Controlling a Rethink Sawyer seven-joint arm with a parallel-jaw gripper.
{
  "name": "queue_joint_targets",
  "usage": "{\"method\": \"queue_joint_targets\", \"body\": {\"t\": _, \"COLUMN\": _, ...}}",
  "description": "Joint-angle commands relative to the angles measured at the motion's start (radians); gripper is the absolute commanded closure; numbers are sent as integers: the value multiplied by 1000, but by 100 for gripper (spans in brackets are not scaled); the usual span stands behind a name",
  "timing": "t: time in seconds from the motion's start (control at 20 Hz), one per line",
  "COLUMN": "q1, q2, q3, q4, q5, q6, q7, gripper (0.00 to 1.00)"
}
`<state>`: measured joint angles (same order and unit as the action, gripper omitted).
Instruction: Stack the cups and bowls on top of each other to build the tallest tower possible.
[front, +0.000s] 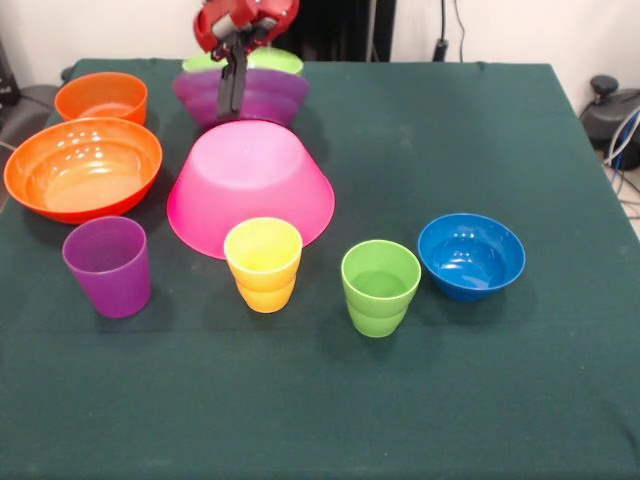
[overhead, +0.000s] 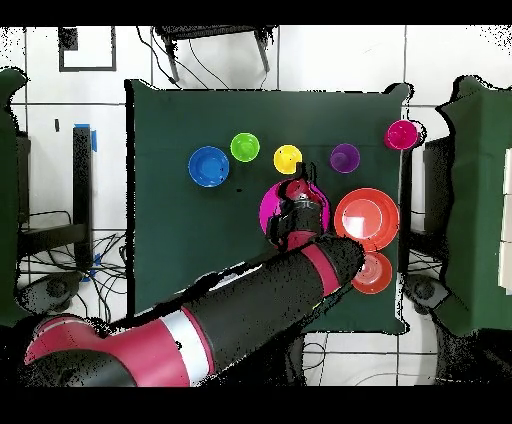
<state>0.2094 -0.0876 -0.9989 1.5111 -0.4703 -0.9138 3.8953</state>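
Three cups (front: 264, 264), six bowls (front: 83, 167).

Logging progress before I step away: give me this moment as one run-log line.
arm: over far bowls | gripper: at ribbed purple plastic bowl, lime green bowl nested inside | inverted pink bowl: bare | cups: unstacked

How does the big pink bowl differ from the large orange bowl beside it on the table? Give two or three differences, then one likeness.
The pink bowl lies upside down, base up; the large orange bowl sits upright, open side up. One is pink, the other orange. The pink bowl looks somewhat wider and taller than the orange one. Both are round, glossy plastic bowls resting directly on the green table, with nothing stacked on them.
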Motion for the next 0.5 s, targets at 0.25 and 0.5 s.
{"method": "queue_joint_targets", "body": {"t": 0.25, "q1": 16, "q2": -41, "q3": 101, "q4": -28, "q5": -110, "q6": 132, "q7": -92, "gripper": 100}}
{"method": "queue_joint_targets", "body": {"t": 0.5, "q1": 37, "q2": -65, "q3": 134, "q4": 27, "q5": -170, "q6": 134, "q7": -56, "gripper": 100}}
